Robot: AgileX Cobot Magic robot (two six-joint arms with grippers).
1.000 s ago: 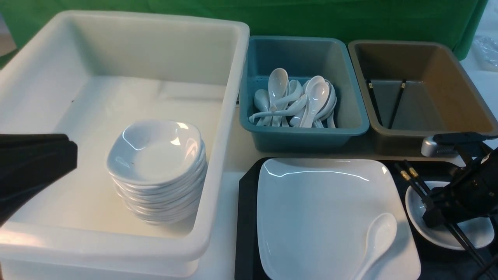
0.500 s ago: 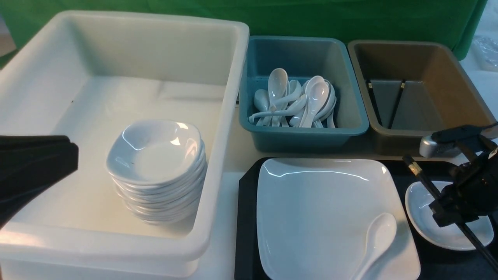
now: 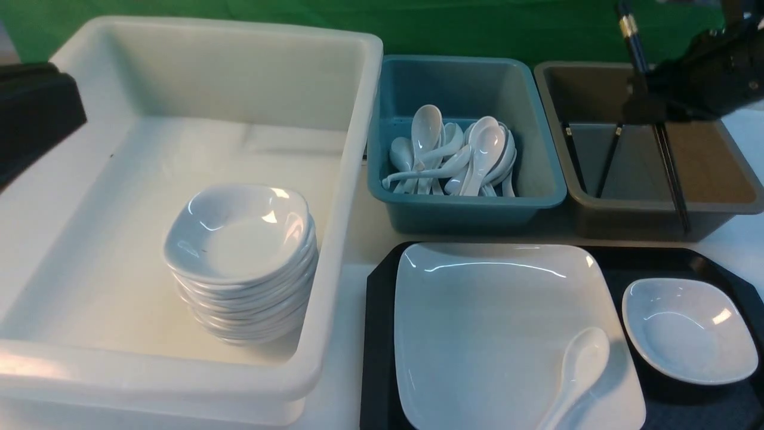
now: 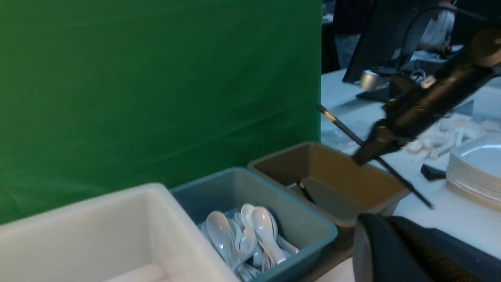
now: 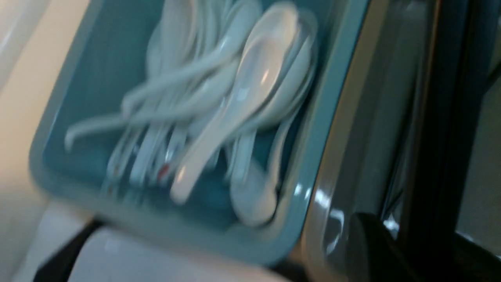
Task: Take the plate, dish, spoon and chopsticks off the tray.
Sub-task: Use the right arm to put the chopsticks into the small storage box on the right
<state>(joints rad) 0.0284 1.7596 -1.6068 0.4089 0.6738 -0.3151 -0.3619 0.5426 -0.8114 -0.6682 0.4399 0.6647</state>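
Observation:
On the black tray (image 3: 377,334) lies the large white plate (image 3: 495,322), and the spoon (image 3: 578,371) rests on the plate's near right corner. To the right of the plate the small dish (image 3: 686,329) sits empty on the tray. High at the back right, my right gripper (image 3: 647,110) is shut on the black chopsticks (image 3: 671,173), which hang tilted over the brown bin (image 3: 722,173). The left wrist view shows those chopsticks (image 4: 407,184) slanting across that bin's (image 4: 332,172) edge. At the far left, above the white bin, my left gripper (image 3: 36,104) is shut on nothing.
A big white bin (image 3: 352,179) on the left holds a stack of small dishes (image 3: 239,263). A teal bin (image 3: 465,206) holds several white spoons (image 3: 453,155). Another black pair (image 3: 609,158) lies in the brown bin. A green cloth hangs behind.
My right gripper closed on the chopsticks at the dish, then lifted them up and back over the brown bin. The left gripper has risen and pulled back a little.

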